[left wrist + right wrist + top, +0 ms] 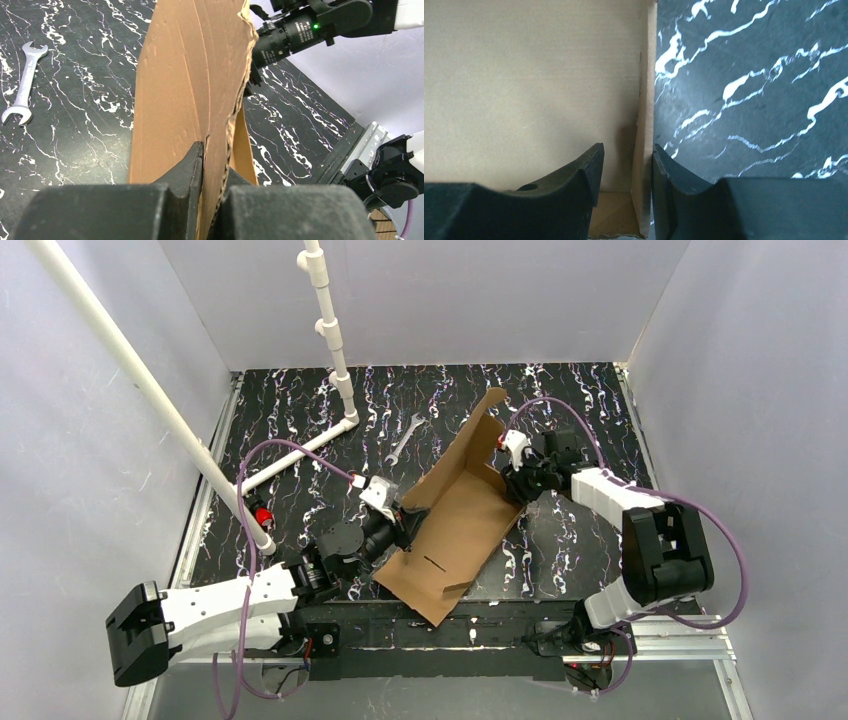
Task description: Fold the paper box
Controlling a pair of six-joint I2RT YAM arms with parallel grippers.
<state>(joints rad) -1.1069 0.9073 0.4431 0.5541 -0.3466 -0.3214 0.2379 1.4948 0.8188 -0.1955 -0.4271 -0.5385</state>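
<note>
Nearest of all, at the front edge of the dark marbled surface (pixel 290 410), the paper box (pixel 455 520) has one corner reaching the black rail where the two arms are bolted. The box is plain brown cardboard, only partly folded. It lies slantwise in the middle of the surface, between the two grippers, running from that near corner away toward the far right. Its near panel lies flat and shows a short slit, while its long left side stands up as a wall.

The left gripper (pixel 214 160) is pressed together on that standing wall, pinching the ragged corrugated edge between its two black fingers (pixel 187 170). In the left wrist view the cardboard rises steeply above them.

Farther on, at the opposite side of the box, the right gripper (pixel 627 149) straddles a thin upright flap. Its fingers (pixel 584 175) are spread, one on each side: the right one lies against the flap, the left one stands off it with a gap, over the pale inner face of the box. So it brackets the flap without clamping it.

Beyond the box a silver open-ended wrench (pixel 403 436) lies on the surface, apart from the cardboard. Farthest back stands a white pipe frame (pixel 335 350).
</note>
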